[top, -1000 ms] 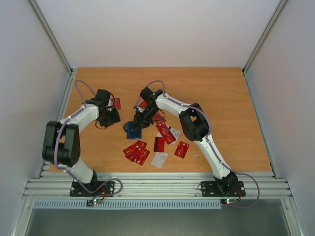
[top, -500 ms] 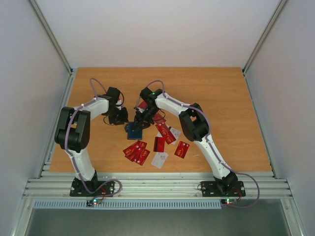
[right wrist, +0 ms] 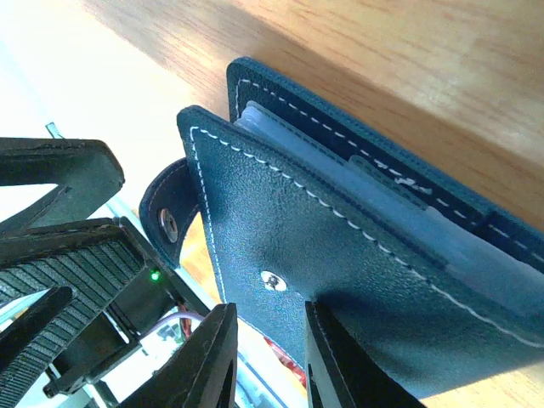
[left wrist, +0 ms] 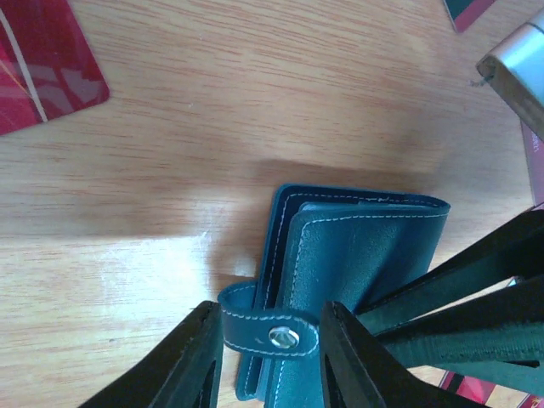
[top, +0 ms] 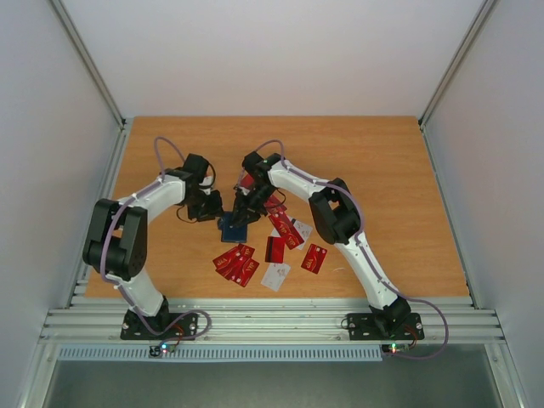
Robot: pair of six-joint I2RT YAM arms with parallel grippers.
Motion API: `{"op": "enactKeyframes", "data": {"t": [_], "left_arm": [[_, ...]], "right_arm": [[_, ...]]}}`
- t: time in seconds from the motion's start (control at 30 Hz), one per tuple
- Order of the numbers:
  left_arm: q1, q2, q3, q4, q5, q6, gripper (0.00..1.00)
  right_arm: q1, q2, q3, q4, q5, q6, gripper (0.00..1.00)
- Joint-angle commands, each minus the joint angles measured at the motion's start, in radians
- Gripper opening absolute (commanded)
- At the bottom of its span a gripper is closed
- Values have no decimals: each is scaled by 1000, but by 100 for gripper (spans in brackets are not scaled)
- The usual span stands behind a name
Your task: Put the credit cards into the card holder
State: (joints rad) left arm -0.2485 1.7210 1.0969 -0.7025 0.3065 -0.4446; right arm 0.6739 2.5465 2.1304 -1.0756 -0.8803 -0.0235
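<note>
From above, the card holder (top: 230, 229) lies mostly hidden under my left gripper (top: 212, 206) and right gripper (top: 240, 214). In my left wrist view its lower edge runs off the bottom, and a red card (left wrist: 42, 59) is cropped at the upper left.

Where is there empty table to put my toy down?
Bare table lies along the far edge, and on the right past the right arm. The middle is crowded: the wallet and red cards sit there, between the left arm and right arm.
</note>
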Motion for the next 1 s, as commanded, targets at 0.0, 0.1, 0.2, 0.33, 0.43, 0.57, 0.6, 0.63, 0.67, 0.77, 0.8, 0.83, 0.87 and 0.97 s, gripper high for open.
{"op": "enactKeyframes", "data": {"t": [0.0,0.1,0.2,0.33,0.43,0.57,0.6,0.63,0.67,0.77,0.8,0.83,0.87,0.97], "left_arm": [[-1,-21,-15,-9,-10,-7,34],[-1,-15,-22,20,27,-3,34],[-2,-4,-39,61,89,-2,32],[-11,14,-53,90,142,3,27],[-13,0,-60,102,169,6,26],[-13,-38,-50,94,192,16,25],[-13,-55,-39,78,172,20,26],[-12,-67,-25,54,141,25,26],[-12,-77,-6,24,97,28,27],[-4,-80,54,-74,-38,32,31],[-3,-74,71,-102,-71,31,31],[1,-67,83,-118,-90,28,31],[4,-60,88,-129,-103,27,31],[6,-31,90,-147,-124,20,30]], "right_arm": [[-2,87,-41,-2,194,53,24],[-2,88,-40,3,193,67,24],[-2,92,-35,5,200,81,24],[-3,96,-30,15,201,102,23],[-5,98,-30,21,202,110,23],[-4,99,-28,25,202,114,22],[-4,98,-29,25,202,114,22],[-4,98,-31,24,201,113,22],[-4,98,-32,23,201,111,22],[-4,97,-37,23,203,111,22],[-4,95,-38,23,204,111,22],[-4,95,-39,23,205,111,22],[-4,94,-38,23,206,111,22],[-5,92,-38,26,207,114,22]]}}
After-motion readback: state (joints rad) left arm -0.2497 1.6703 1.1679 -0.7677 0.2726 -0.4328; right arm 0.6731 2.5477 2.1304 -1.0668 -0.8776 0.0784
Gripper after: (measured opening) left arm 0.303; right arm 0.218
